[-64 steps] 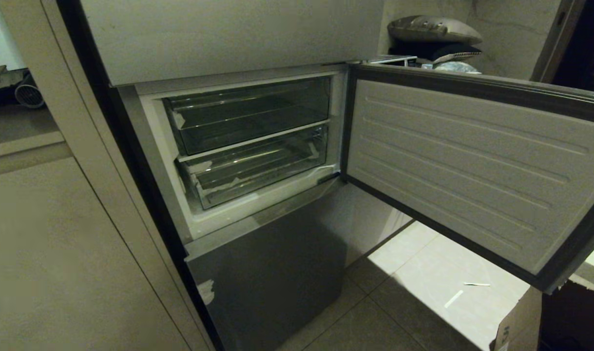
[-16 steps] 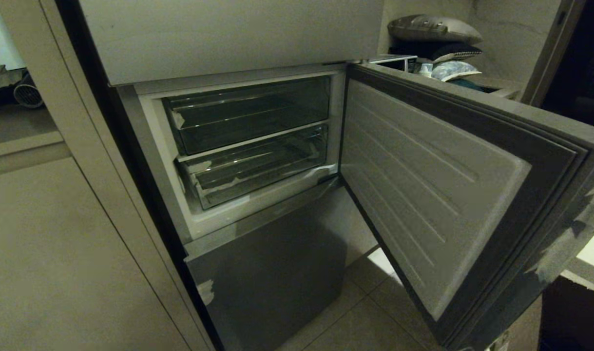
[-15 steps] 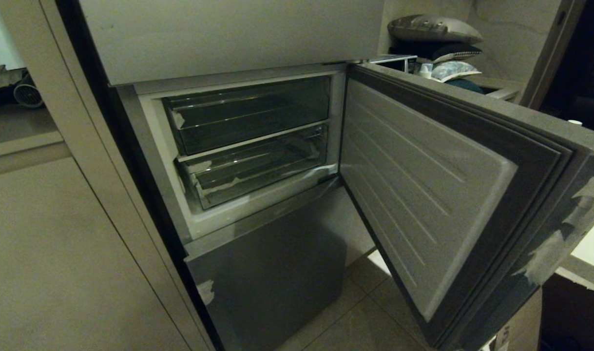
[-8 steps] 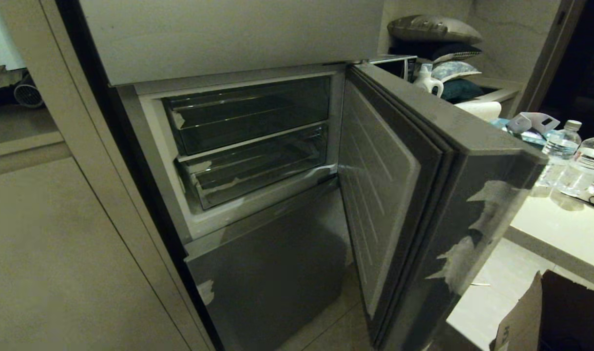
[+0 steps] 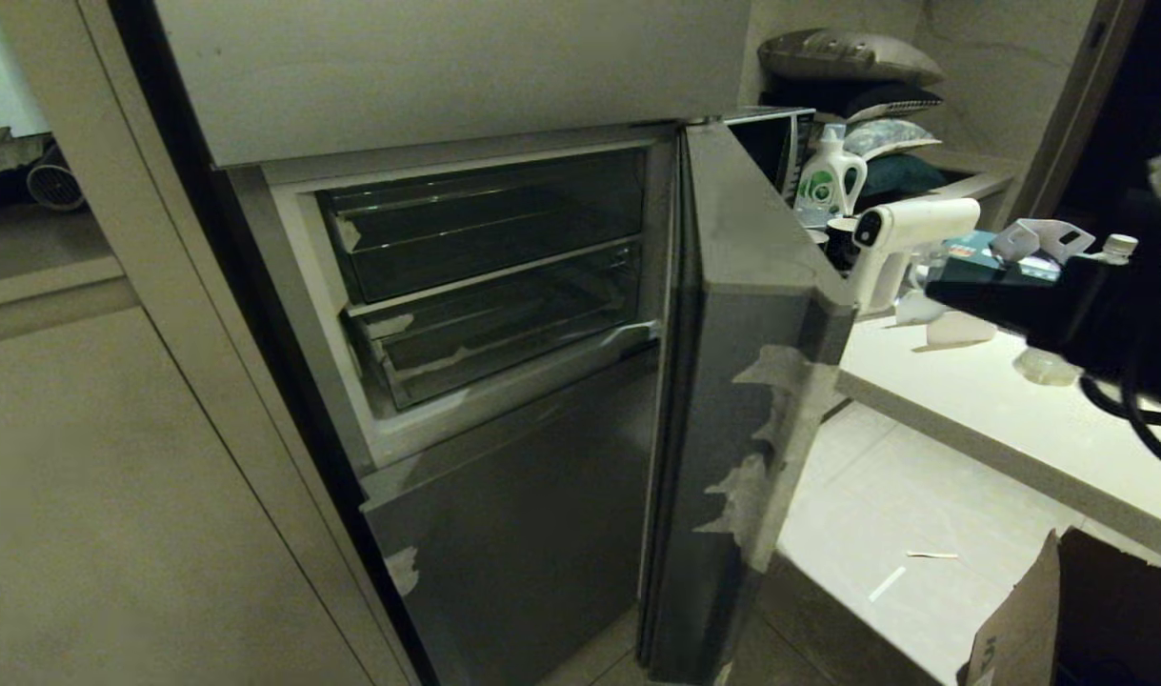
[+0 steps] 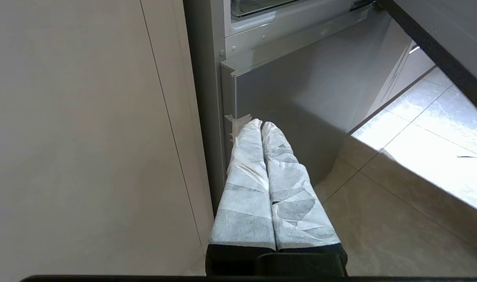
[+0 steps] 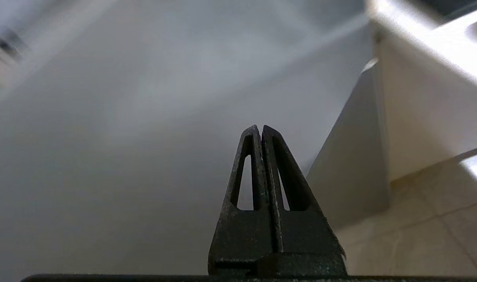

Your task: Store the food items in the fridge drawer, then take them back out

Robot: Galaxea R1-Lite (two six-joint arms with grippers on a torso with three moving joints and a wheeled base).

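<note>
The right arm reaches in from the right edge of the head view, a dark forearm held roughly level above the pale surface (image 5: pixel 999 419), pointing toward the outer face of the fridge door (image 5: pixel 742 400). In its wrist view the right gripper (image 7: pixel 260 131) has its two black slotted fingers pressed flat together with nothing between them, aimed at a blurred grey panel with a white block beside it. The left gripper (image 6: pixel 260 124) hangs low beside the fridge, its paper-wrapped fingers likewise closed against each other and empty, their tips just in front of the edge of the grey lower door panel (image 6: pixel 301 98), near a scrap of white tape.

The fridge door stands nearly edge-on to the head camera, torn tape patches on its grey outside. Inside the open compartment sit two clear plastic drawers, one above the other. The fridge drawer (image 5: pixel 490 224) is the upper one, wide and shallow, pushed fully in, with a white tape scrap at its front left corner. No green food item can be made out in it.

On the surface behind the door stand a detergent bottle (image 5: pixel 828 176) and a white handheld device (image 5: pixel 899 238).
</note>
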